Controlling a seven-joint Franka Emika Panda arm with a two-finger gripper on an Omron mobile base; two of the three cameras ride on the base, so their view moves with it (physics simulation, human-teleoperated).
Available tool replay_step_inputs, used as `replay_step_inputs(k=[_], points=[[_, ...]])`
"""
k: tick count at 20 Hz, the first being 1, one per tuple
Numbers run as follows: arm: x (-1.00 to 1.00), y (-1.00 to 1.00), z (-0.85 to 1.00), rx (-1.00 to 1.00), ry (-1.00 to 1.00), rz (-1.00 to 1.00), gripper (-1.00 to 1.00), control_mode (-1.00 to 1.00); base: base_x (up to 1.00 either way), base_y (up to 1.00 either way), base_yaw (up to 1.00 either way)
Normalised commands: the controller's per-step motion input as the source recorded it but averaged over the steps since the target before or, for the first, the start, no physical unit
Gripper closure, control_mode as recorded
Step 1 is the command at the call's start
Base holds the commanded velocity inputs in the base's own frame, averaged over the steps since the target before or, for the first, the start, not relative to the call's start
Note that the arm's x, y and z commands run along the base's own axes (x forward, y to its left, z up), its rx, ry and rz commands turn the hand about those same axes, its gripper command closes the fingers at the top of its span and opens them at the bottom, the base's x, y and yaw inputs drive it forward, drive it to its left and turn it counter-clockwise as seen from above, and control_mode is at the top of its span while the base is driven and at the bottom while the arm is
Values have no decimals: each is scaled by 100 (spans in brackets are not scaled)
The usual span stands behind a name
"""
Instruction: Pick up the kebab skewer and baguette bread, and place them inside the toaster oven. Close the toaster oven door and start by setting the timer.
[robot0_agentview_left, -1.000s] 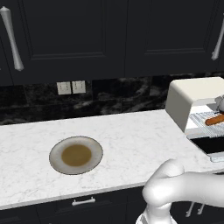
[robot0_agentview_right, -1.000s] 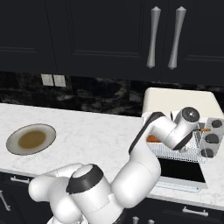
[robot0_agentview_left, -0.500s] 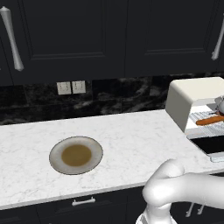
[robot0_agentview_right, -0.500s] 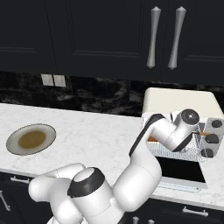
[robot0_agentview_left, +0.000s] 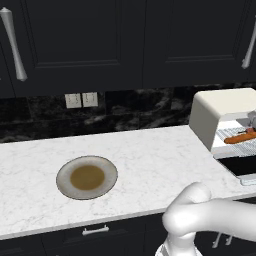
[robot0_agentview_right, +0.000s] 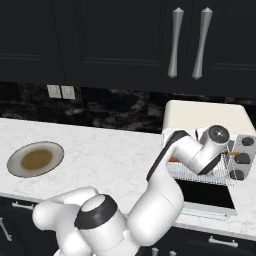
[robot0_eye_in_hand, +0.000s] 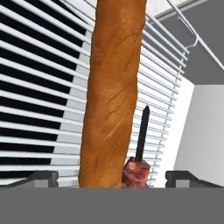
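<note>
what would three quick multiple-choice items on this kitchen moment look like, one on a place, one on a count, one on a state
1. Where does the baguette bread lie?
A. on the plate
B. on the wire rack of the toaster oven
C. on the bare counter

2. How many round knobs show on the toaster oven front panel in the right base view?
A. one
B. five
C. three

3. How does the toaster oven door stand?
A. folded down open
B. shut
C. taken off

Answers:
1 B: in the hand view the loaf rests across the wire rack, with the kebab skewer beside it.
2 C: three dark knobs sit in a column on the right side.
3 A: the black panel lies flat in front of the oven mouth, below the rack.
</note>
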Motion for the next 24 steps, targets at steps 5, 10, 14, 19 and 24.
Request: replay_step_inputs(k=[5, 10, 14, 19, 24], points=[[-48, 0, 13, 0, 0, 0, -100, -100, 0, 0, 0], [-1, -28, 22, 0, 0, 0, -100, -100, 0, 0, 0], [20, -58, 35, 2, 0, 0, -100, -100, 0, 0, 0], [5, -48, 5, 0, 0, 1, -100, -100, 0, 0, 0], [-3, -43, 0, -2, -6, 11, -100, -100, 0, 0, 0]])
